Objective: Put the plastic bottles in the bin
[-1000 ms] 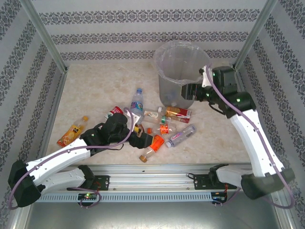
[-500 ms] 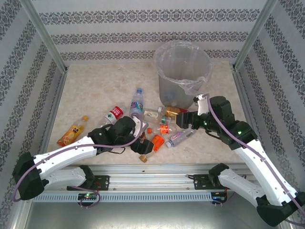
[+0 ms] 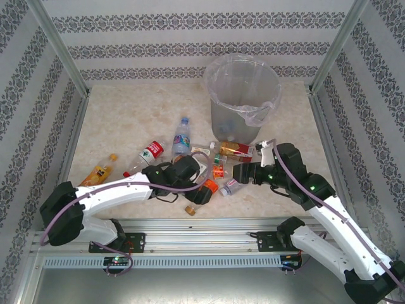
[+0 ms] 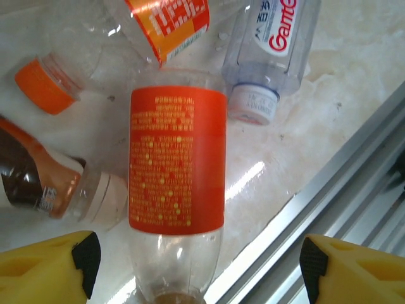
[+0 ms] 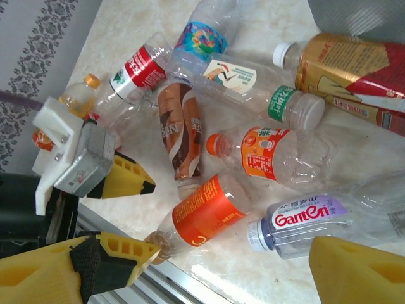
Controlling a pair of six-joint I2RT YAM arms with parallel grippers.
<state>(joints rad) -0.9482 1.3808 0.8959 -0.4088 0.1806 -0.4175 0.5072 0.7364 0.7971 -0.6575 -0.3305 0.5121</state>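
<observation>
The left gripper [image 4: 199, 256] is hanging low over the near side of the heap with its jaws standing open. One yellow finger is sitting on each side of the clear plastic bottle with the orange label [image 4: 177, 158], and neither pad is touching it in the left wrist view. That bottle is lying flat on the pale marble-patterned table [image 3: 126, 114]. Its long axis is running straight away from the wrist between the fingers, with the narrow neck end nearest the gripper and pointing toward the aluminium rail [image 4: 345, 190] at the near edge, so a squeeze across its width is looking like the coming move. Room is tight there: a brown-labelled bottle [image 4: 31, 180] is lying just beside one finger, and a clear bottle with a purple band and red lettering [image 4: 272, 38] is resting with its white cap just beside the orange bottle's far end. The right gripper [image 3: 240, 172] is hovering near that purple-banded bottle, wide open and holding nothing, so the two wrists are working close together. The tall round grey bin lined with a clear bag [image 3: 229, 120] is standing beyond the heap toward the far right, nearer the right arm. The left arm is therefore facing a lift up over the other plastic bottles and past its neighbour. Those bottles are lying scattered between the arms and the bin, with open table spreading to the far left.
</observation>
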